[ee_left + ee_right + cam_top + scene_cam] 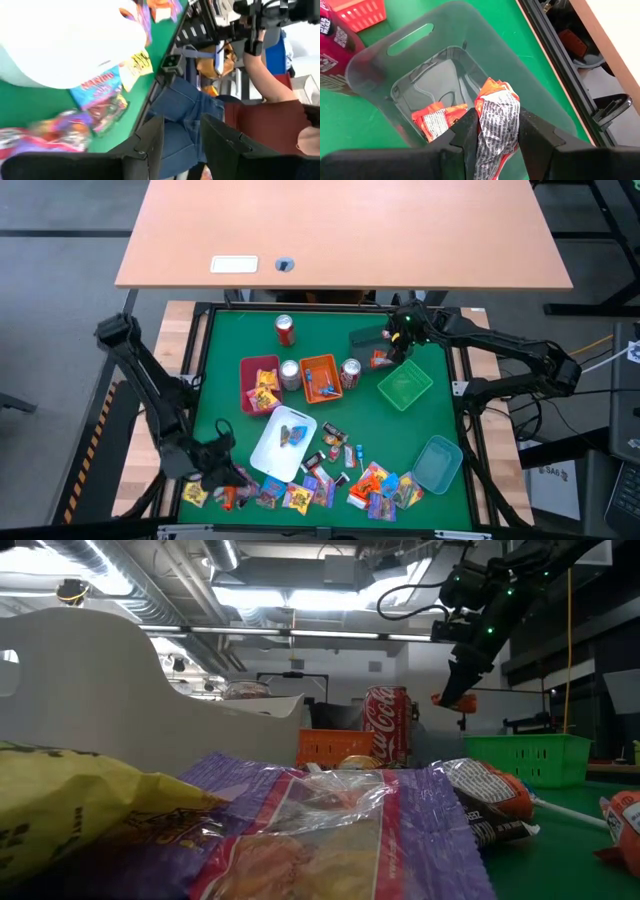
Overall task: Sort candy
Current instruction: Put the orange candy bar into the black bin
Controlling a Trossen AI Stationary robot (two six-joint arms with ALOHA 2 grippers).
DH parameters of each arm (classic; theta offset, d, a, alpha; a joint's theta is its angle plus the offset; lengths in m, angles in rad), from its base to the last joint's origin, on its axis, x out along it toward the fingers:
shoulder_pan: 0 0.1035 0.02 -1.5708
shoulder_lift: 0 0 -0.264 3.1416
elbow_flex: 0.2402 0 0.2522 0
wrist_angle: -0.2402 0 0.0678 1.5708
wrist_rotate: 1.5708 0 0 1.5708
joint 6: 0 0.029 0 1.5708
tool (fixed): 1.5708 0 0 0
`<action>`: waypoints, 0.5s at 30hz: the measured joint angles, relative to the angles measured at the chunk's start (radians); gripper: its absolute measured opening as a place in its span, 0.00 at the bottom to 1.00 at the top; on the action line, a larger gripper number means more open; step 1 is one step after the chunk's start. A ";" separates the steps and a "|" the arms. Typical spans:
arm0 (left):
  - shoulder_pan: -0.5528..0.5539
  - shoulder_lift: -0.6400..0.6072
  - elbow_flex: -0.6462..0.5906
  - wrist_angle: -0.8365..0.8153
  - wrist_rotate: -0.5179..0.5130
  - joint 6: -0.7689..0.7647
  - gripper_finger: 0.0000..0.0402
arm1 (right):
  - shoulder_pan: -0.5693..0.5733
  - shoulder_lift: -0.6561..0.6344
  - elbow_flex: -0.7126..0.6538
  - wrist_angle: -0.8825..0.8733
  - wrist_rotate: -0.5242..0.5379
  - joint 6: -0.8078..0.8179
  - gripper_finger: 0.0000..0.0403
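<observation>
- High view: the green table [230, 360] is seen filling the middle of the frame, with a tan desk [400, 230] across the top.
- The left arm is seen at the lower left of the high view; the left gripper [222, 463] is held at the bottom edge of the green surface, just left of the candy pile. In the left wrist view its fingers [150, 140] are shown spread, with nothing between them.
- The right arm is seen reaching in from the right edge; the right gripper [398, 350] is held at the upper right, over a dark translucent tray [445, 55].
- A white tray [275, 448], a teal tray [438, 464], a green basket [405, 385], an orange basket [320, 378] and a red tray [260, 380] are spread across the centre.
- Three soda cans [285, 330] are stood near the baskets.
- Candy [380, 488] is heaped along the bottom centre of the high view, and some lies in the red, orange and white trays.
- An orange-red wrapped sweet [495, 125] is pinched between the right jaws, above another orange-red sweet [437, 120] lying in the dark tray.
</observation>
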 joint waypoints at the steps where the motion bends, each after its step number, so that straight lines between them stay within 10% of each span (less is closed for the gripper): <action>1: 0.000 -0.028 0.000 -0.030 -0.011 0.000 0.29 | 0.000 0.000 0.000 0.000 0.000 0.000 0.30; 15: 0.002 -0.078 0.000 -0.020 -0.195 0.079 0.29 | 0.000 0.000 0.000 0.001 0.019 0.000 0.30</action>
